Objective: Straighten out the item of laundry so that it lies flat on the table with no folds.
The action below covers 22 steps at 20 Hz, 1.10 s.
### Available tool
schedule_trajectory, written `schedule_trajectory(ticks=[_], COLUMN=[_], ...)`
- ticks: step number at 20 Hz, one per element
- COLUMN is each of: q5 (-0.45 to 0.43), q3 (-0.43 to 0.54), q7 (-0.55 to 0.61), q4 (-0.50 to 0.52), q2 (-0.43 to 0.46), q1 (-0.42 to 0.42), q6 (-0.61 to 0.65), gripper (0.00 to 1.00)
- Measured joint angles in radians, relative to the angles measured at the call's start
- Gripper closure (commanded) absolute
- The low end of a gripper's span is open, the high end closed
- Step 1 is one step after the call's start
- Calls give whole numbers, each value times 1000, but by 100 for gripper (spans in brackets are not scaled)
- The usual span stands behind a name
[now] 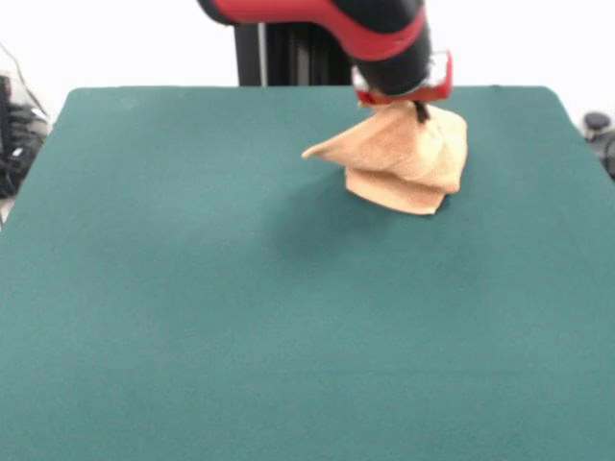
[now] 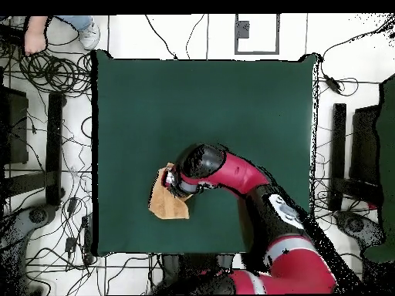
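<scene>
Towel: bunched into a peak near the table edge on the robot's side
Gripper: clamped on the towel's top, lifting so the folds can drop open

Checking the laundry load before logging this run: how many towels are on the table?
1. The tan-orange towel sits bunched up on the green table, directly beneath the gripper, near the table's edge on the robot's side. No other towel shows, though the arm covers some tabletop overhead.
</scene>
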Motion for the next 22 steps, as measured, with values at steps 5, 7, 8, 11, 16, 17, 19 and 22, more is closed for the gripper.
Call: schedule_trajectory(ticks=[5, 7, 8, 11, 16, 17, 19, 22], q5=[1, 1, 2, 2, 1, 1, 2, 1], q3=[-25, -30, -33, -50, -75, -81, -90, -120], q7=[83, 104, 110, 113, 113, 113, 113, 113], q4=[-45, -61, -68, -91, -115, -119, -127, -156], q2=[-4, -3, -2, 9, 19, 20, 24, 47], q1=[56, 61, 61, 60, 63, 66, 70, 84], q6=[41, 41, 41, 41, 32, 23, 7, -38], gripper=[100, 100, 100, 100, 100, 100, 100, 100])
